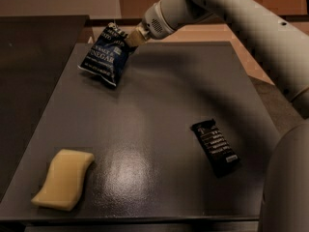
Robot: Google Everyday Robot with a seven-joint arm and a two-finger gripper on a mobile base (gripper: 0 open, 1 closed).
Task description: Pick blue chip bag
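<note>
Gripper: the gripper (pixel 129 40) was above the far left part of the table (pixel 159 110), its fingers closed narrowly on the upper corner of the blue chip bag (pixel 105 56).
Blue chip bag: a crinkled dark navy foil bag with white lettering, "VINEGAR" legible. It hung tilted from the gripper over the table's far left corner. It appeared clear of the table top, but contact at its lowest corner could not be confirmed.
Arm: the pale robot arm (pixel 231 13) reached in from beyond the table's right side, crossing above its far edge.
Black snack bar: the narrow black wrapped bar (pixel 215 147) with white text lay flat on the table's right half, toward the near edge.
Sponge: the pale yellow sponge (pixel 63 179) lay at the table's near left corner.
</note>
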